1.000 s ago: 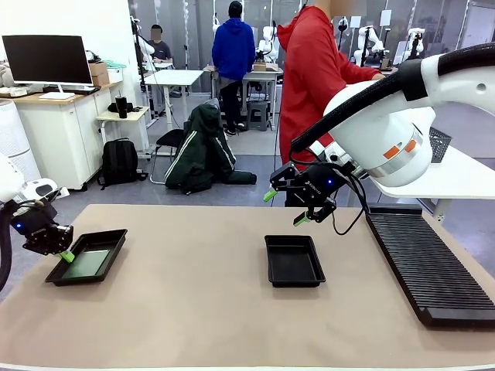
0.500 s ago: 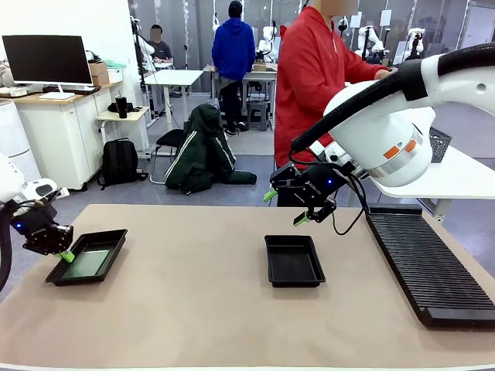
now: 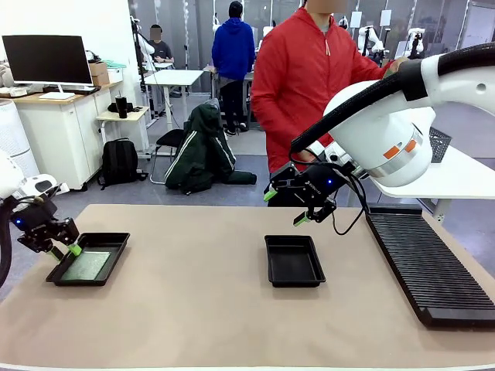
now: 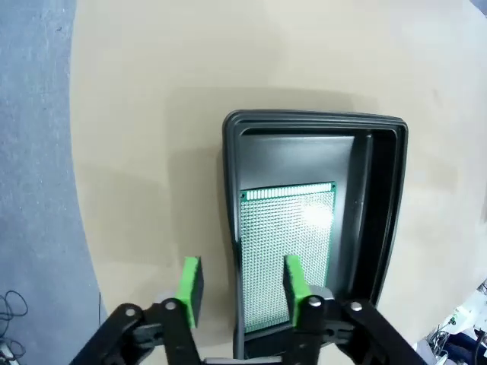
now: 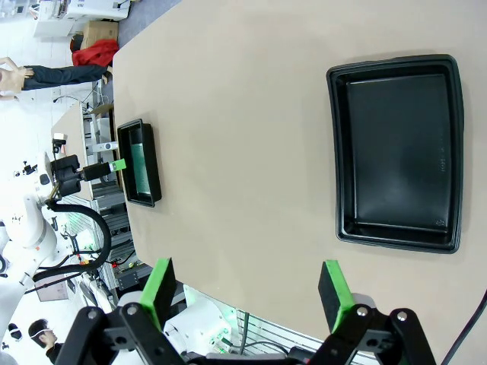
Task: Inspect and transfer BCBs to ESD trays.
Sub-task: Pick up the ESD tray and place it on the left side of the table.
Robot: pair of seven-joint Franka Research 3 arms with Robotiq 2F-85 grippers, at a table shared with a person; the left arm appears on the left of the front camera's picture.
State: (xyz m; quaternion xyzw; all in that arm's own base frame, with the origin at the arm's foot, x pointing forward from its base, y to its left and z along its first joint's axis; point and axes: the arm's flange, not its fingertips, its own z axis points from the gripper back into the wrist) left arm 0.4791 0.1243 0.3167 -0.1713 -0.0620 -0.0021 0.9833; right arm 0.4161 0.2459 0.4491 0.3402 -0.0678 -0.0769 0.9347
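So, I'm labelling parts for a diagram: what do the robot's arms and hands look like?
The right arm is glossy white, rounded, with orange marks and black cabling. The left hand and right hand are black, with bright green fingertip pads.

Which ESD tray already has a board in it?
The left tray, by the open left gripper, holds a green BCB; the centre tray is bare.

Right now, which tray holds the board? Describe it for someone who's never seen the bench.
On the tan table, look to the edge on the robot's left, by the left claw. The black tray there has a green circuit board lying flat in it; the matching tray at mid-table is empty.
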